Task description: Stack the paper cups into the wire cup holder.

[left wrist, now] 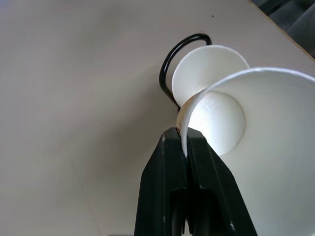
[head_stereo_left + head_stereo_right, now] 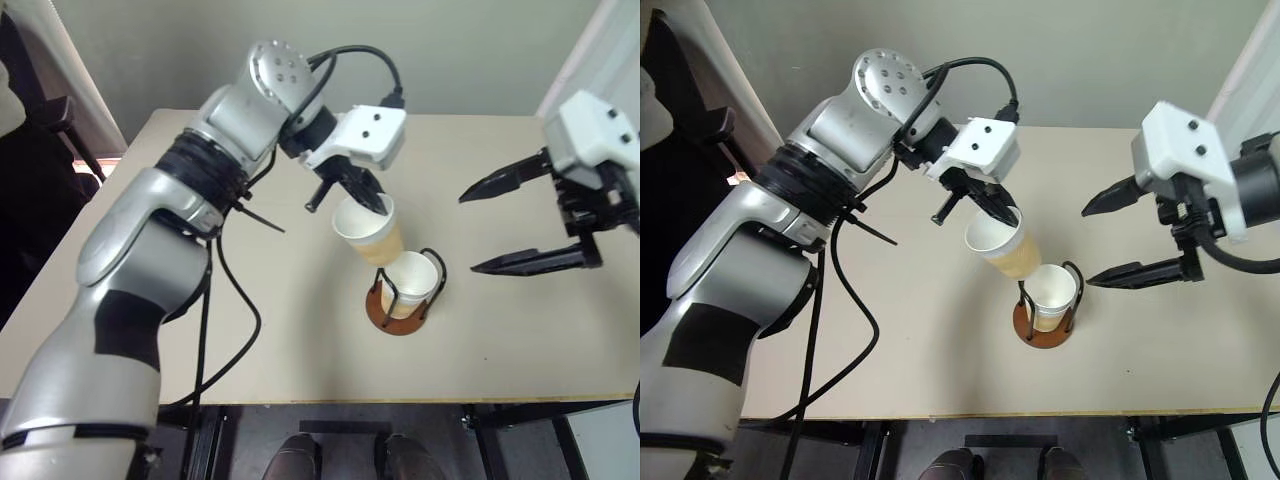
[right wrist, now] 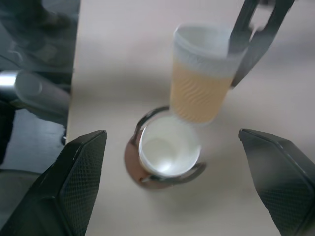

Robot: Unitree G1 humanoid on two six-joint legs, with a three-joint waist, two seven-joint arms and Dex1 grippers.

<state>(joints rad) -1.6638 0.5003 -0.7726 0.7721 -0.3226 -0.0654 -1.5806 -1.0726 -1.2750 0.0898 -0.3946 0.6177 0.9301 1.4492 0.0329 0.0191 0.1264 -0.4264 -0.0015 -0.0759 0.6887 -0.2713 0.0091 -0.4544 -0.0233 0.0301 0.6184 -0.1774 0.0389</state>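
The wire cup holder (image 2: 399, 314), a reddish-brown disc with black wire loops, stands mid-table with one paper cup (image 2: 410, 283) seated in it. My left gripper (image 2: 372, 202) is shut on the rim of a second paper cup (image 2: 368, 232), which hangs tilted just up and to the left of the holder, its base close to the seated cup's rim. The left wrist view has the black fingers (image 1: 167, 187) pinching that cup's white wall (image 1: 275, 147). Off to the holder's right, my right gripper (image 2: 480, 230) stands open and holds nothing.
The beige table (image 2: 181, 362) has bare surface around the holder. Its front edge (image 2: 400, 402) lies below the holder. A dark chair (image 2: 40, 150) stands off the table's left side, and a black cable (image 2: 225, 300) hangs from my left arm.
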